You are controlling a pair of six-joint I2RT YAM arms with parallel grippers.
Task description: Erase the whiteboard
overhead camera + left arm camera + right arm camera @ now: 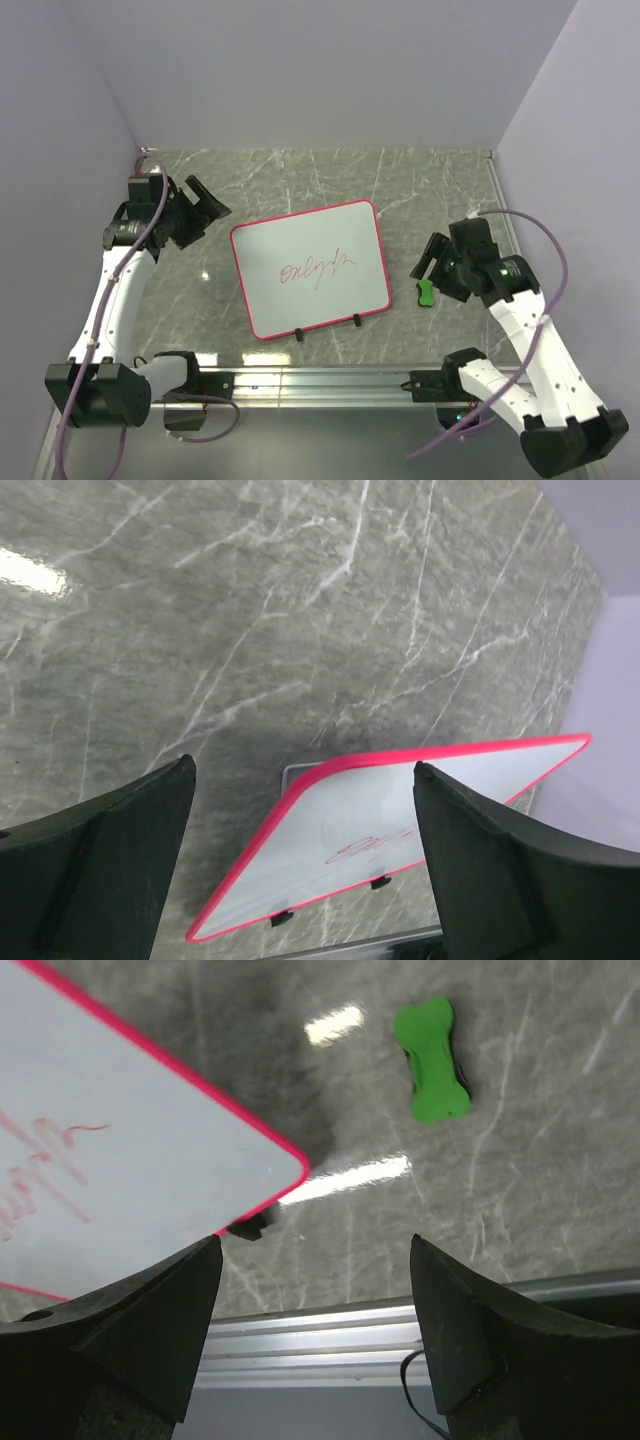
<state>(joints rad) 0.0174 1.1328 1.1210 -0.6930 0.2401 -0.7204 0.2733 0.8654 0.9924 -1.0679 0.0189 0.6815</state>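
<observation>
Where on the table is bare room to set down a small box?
Free: the wide far strip of the table between the whiteboard and the back wall, and the patch between the whiteboard and the left arm. Crowded: right of the whiteboard, where the green eraser lies beside the right gripper.

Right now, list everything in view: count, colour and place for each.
whiteboard: one, white with a pink-red frame, flat at the table's middle
scribble: one, red, on the board's middle
clip feet: two, black, on the board's near edge
bone-shaped block: one, green, on the table right of the board, apart from it
table: one, grey marble look, under everything
rail: one, silver, along the near edge
walls: three, pale lilac, around the table
left arm: one, white and black, left of the board, jaws open, empty
right arm: one, white and black, by the green block, jaws open, empty
</observation>
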